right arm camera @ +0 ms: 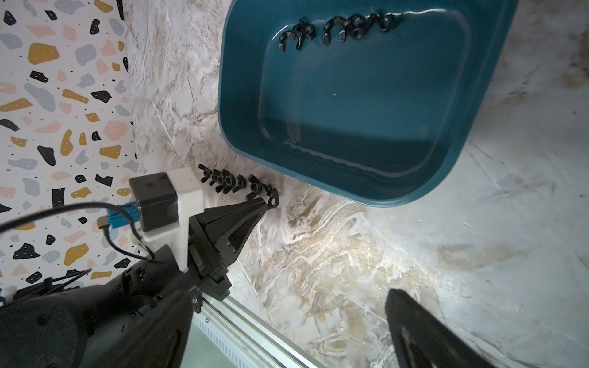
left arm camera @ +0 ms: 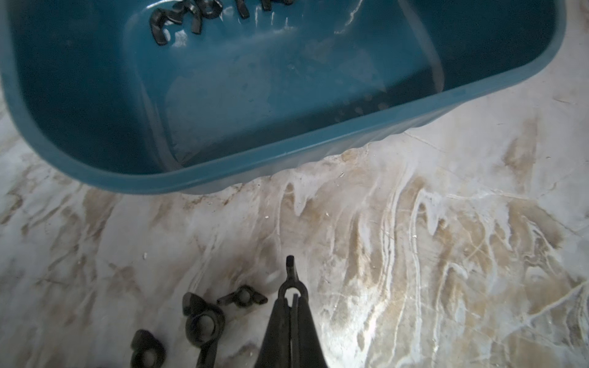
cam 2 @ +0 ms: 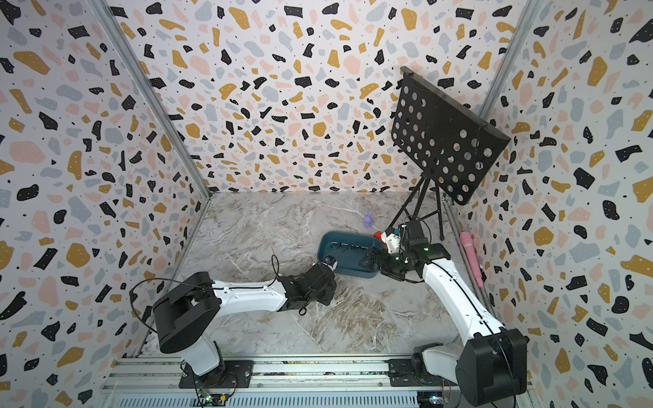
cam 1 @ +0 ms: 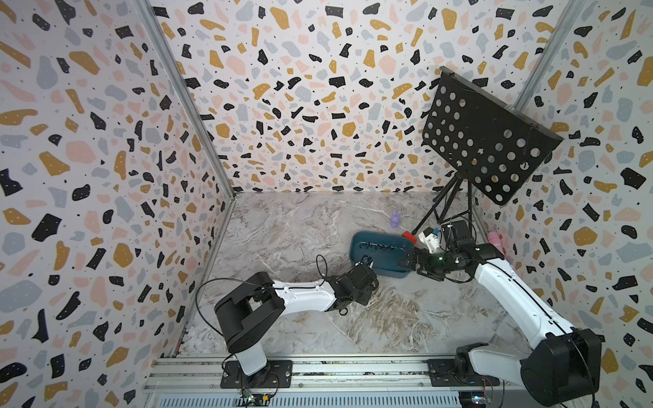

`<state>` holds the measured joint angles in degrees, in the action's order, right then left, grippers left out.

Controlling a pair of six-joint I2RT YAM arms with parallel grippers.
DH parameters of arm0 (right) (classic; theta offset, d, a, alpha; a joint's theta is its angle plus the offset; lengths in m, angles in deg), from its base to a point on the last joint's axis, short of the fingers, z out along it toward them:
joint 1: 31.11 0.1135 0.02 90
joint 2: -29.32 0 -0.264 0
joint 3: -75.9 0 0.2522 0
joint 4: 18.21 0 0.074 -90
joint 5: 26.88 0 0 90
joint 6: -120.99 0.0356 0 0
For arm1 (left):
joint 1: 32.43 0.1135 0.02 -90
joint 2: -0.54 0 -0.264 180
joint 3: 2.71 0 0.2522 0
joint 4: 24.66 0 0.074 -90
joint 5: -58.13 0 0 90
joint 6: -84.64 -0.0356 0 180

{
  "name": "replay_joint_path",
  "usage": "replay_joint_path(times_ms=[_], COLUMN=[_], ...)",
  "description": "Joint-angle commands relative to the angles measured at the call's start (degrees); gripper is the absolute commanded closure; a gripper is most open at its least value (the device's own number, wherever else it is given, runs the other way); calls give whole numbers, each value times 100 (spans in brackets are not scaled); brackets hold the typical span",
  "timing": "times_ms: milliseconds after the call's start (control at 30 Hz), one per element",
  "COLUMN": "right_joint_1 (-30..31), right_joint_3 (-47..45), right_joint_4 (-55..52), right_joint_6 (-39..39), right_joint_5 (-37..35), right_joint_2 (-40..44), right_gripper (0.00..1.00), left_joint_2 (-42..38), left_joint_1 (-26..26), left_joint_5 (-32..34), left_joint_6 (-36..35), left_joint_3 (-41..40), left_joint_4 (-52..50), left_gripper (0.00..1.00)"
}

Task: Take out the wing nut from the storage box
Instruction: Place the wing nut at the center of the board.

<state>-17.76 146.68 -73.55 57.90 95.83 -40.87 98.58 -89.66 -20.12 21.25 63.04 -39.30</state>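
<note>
The teal storage box (cam 1: 354, 243) (cam 2: 323, 247) sits on the marble table, with several black wing nuts (cam 1: 380, 247) (right arm camera: 338, 30) in a row along its far wall. My left gripper (left arm camera: 291, 291) (right arm camera: 266, 202) is outside the box by its near left corner, shut on one wing nut (left arm camera: 290, 270) low over the table. Several loose wing nuts (left arm camera: 202, 318) (right arm camera: 229, 181) lie on the table right beside it. My right gripper (cam 1: 406, 263) (cam 2: 369, 263) hangs open at the box's right end, holding nothing. Both of its fingers (right arm camera: 414, 321) show in the right wrist view.
A purple bunny figure (cam 1: 395, 219) stands behind the box and a small red block (cam 1: 409, 236) lies at its far right corner. A black perforated music stand (cam 1: 487, 137) rises at the back right. A pink object (cam 2: 470, 254) lies along the right wall. A metal rail (cam 1: 318, 371) spans the front.
</note>
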Motion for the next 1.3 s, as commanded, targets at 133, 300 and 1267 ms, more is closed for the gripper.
replay_joint_path(times_ms=[133, 300, 1267], right_joint_1=[13, 10, 10], right_joint_3=[-23, -50, -101], right_joint_4=[-177, -175, 225], right_joint_6=[-72, -73, 15], right_joint_5=[34, 25, -45], right_joint_2=[190, 201, 177], right_gripper=[0, 0, 0], left_joint_2=[263, 394, -382], left_joint_1=[-30, -33, 306], left_joint_5=[241, 206, -209], left_joint_6=[-6, 7, -443], left_joint_3=[163, 216, 1551], left_joint_4=[295, 326, -1627], left_gripper=[100, 100, 38])
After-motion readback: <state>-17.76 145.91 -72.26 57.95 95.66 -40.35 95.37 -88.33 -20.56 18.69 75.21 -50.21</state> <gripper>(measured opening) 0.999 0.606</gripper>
